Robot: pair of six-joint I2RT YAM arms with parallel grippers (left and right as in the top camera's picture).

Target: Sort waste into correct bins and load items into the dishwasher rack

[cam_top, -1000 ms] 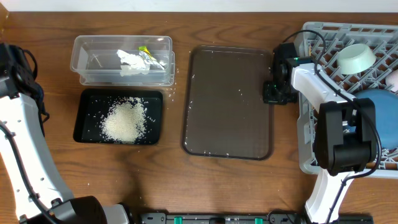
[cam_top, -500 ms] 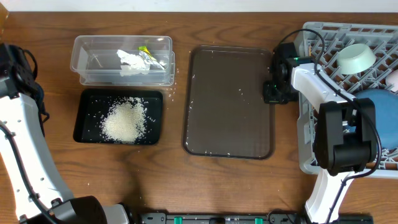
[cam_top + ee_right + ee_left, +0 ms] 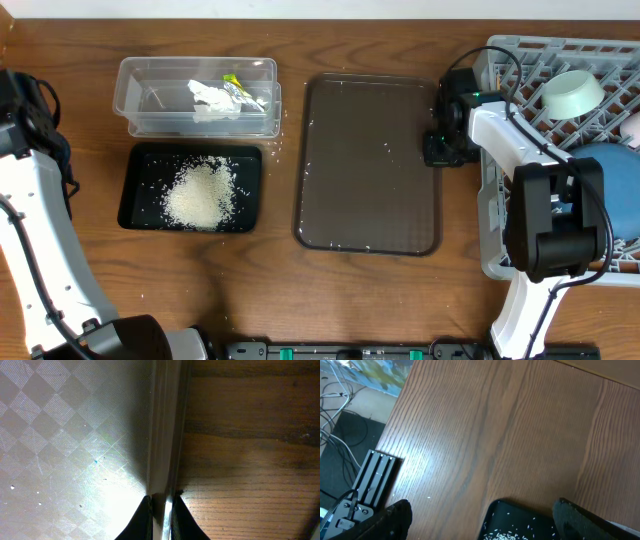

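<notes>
right gripper is on the right rim of the brown serving tray, far half of that edge. right wrist view: gripper closed down narrow, rim pinched between the two fingers, tray floor on one side, bare wood surface on the other. tray lies flat on the surface.

left gripper is spread wide, holding nothing. it hangs above the surface well left of the serving tray, and a corner of the black tray shows between its fingers.

waste, all left of the serving tray:
- clear tub at the far side, holding crumpled white paper and a yellow-green wrapper
- black tray just nearer than the tub, with a rice pile in the middle and loose grains scattered round it
- a few stray grains on the serving tray floor, more along its near edge

dishwasher rack sits just right of the serving tray, partly under the right arm. mint green bowl is in its far part, blue plate nearer, half hidden by the arm. can't tell what else is in the rack.
</notes>
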